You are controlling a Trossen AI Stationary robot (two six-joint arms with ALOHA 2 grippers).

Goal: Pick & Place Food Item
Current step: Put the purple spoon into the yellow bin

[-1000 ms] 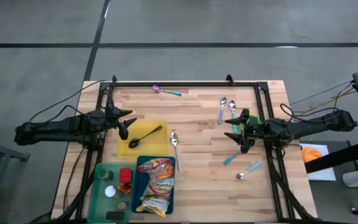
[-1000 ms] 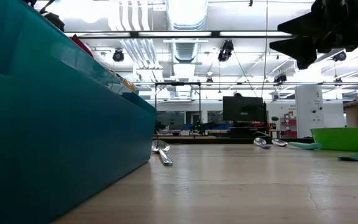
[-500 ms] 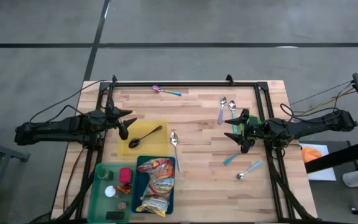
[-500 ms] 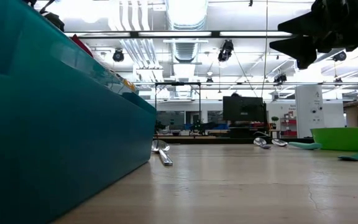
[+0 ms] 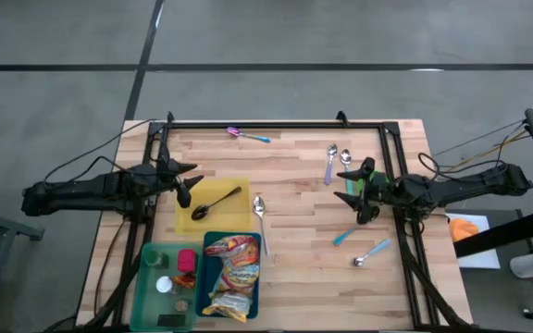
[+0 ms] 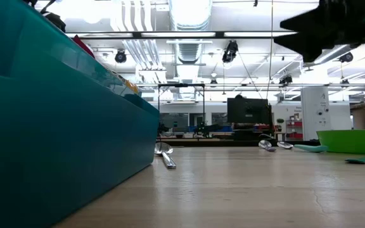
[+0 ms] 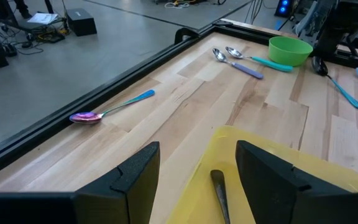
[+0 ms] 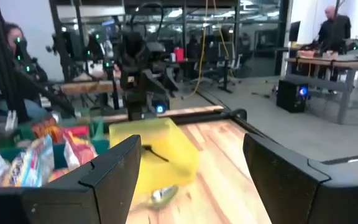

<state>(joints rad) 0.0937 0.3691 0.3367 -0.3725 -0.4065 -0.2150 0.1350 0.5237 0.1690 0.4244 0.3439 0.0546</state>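
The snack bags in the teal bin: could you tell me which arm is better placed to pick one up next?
Probably the left: the left gripper, open and empty, hovers by the yellow tray just above the teal bin holding the snack bags. The right gripper is across the table.

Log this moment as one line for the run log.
left gripper: open, over yellow tray edge | right gripper: open, empty, above green bowl | snack bags: in blue bin, untouched

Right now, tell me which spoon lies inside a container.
The black spoon: it lies in the yellow tray; every other spoon rests on bare wood.
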